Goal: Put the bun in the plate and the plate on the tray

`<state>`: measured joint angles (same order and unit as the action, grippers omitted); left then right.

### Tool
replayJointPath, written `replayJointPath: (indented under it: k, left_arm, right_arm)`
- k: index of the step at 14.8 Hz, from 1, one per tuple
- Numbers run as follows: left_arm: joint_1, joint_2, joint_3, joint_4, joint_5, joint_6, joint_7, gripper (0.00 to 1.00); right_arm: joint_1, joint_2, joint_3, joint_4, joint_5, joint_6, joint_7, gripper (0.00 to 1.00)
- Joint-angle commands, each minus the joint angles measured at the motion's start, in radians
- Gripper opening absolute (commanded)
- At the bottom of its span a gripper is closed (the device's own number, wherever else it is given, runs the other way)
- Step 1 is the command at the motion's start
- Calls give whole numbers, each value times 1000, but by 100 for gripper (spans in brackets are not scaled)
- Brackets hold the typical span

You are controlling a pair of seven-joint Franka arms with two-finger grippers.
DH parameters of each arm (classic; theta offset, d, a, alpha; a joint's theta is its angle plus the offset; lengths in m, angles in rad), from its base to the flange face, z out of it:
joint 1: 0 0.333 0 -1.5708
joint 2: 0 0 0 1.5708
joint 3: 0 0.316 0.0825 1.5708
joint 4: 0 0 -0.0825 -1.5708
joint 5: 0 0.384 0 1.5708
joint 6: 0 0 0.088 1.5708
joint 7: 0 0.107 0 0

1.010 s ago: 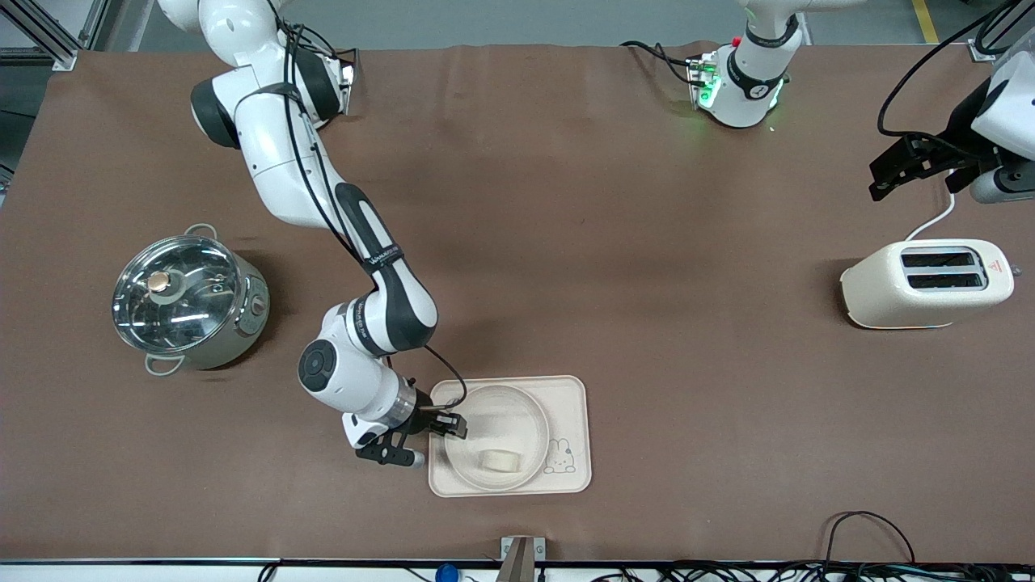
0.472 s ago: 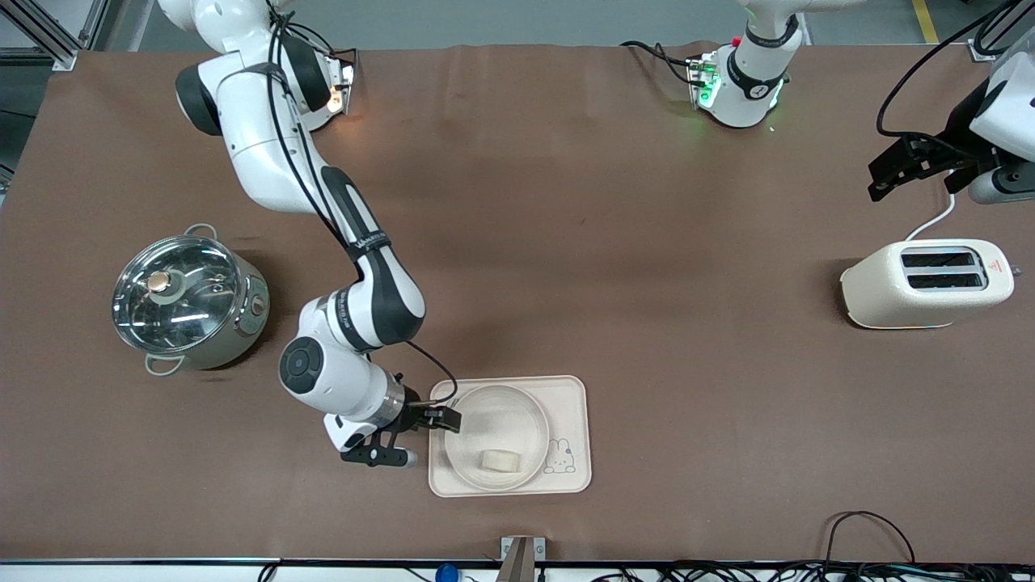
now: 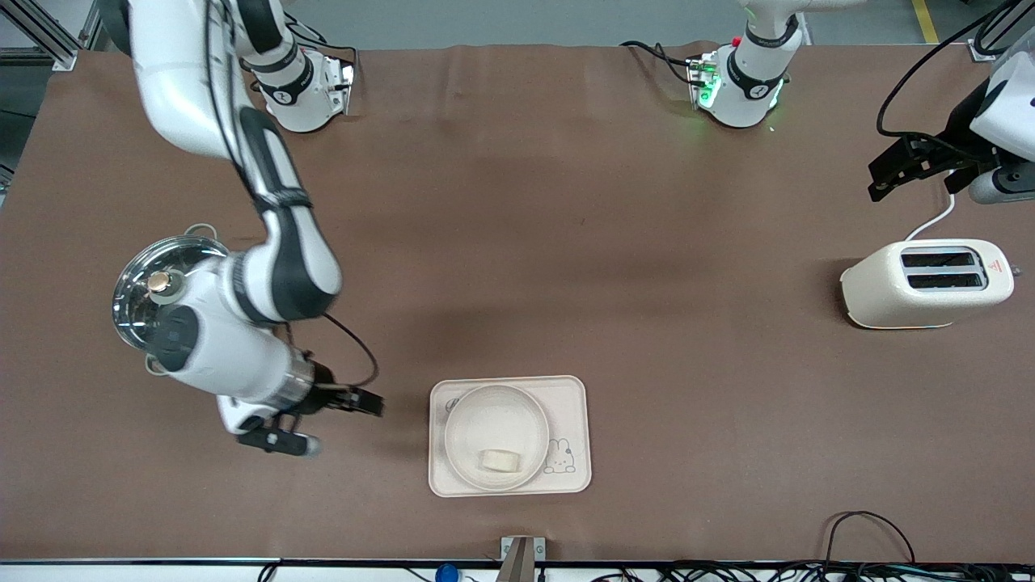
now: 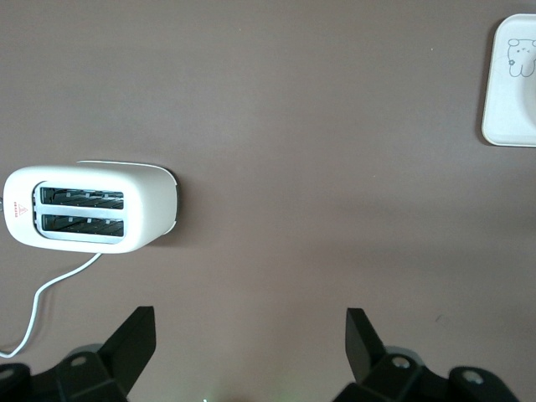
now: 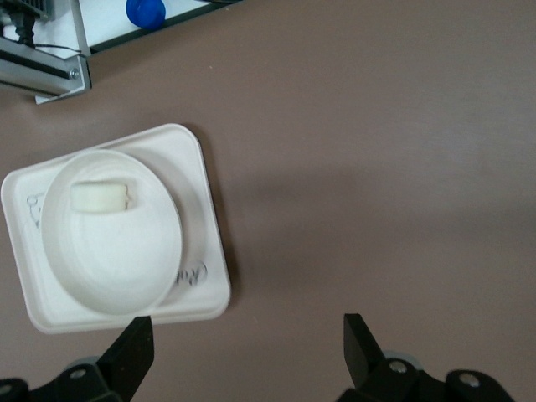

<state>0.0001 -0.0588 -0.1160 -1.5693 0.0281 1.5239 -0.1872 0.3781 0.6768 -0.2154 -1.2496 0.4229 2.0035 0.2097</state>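
The bun (image 3: 500, 460) lies in the round plate (image 3: 493, 420), and the plate rests on the rabbit-printed tray (image 3: 570, 404) near the table's front edge. My right gripper (image 3: 346, 423) is open and empty, above the bare table beside the tray, toward the right arm's end. The right wrist view shows the bun (image 5: 99, 197), the plate (image 5: 109, 268) and the tray (image 5: 205, 251) apart from the right gripper (image 5: 247, 343). My left gripper (image 3: 879, 181) is open and empty, and waits above the table by the toaster. The left wrist view shows the left gripper (image 4: 249, 335) and a corner of the tray (image 4: 511, 109).
A lidded steel pot (image 3: 154, 291) stands at the right arm's end, partly hidden by that arm. A cream toaster (image 3: 926, 283) with a white cord stands at the left arm's end and shows in the left wrist view (image 4: 88, 208).
My right gripper has drawn away from the plate's rim toward the right arm's end of the table, open and empty. The plate, bun and tray have stayed put. The left arm has not moved.
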Motion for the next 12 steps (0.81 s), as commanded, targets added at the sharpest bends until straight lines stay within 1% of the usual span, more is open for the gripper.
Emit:
replayJointPath:
  k: [1,2,4,7,8,10,12]
  left_arm:
    - [0,8,-1,25,-11,-16,0,100]
    - [-2,8,-1,25,-13,-16,0,100]
    - [-3,7,-1,25,-39,-16,-1,100]
    - [-2,1,-1,25,-56,-18,-1,100]
    - [-2,1,-1,25,-56,-18,-1,100]
    - [-3,-1,-1,23,-56,-19,-1,100]
    - [-3,-1,-1,23,-59,-19,0,100]
  right_arm:
    - [-34,-205,-31,-142,-59,-153,-98,100]
    - [-35,-257,-50,-140,-132,-216,-99,100]
    - [-36,-343,-52,-140,-272,-322,-99,100]
    - [-31,-475,-50,-143,-444,-486,-99,100]
    - [-30,-517,-48,-149,-476,-532,-99,100]
    - [-34,-598,-47,-159,-506,-604,-99,100]
    - [-80,-652,-42,-162,-515,-641,-133,100]
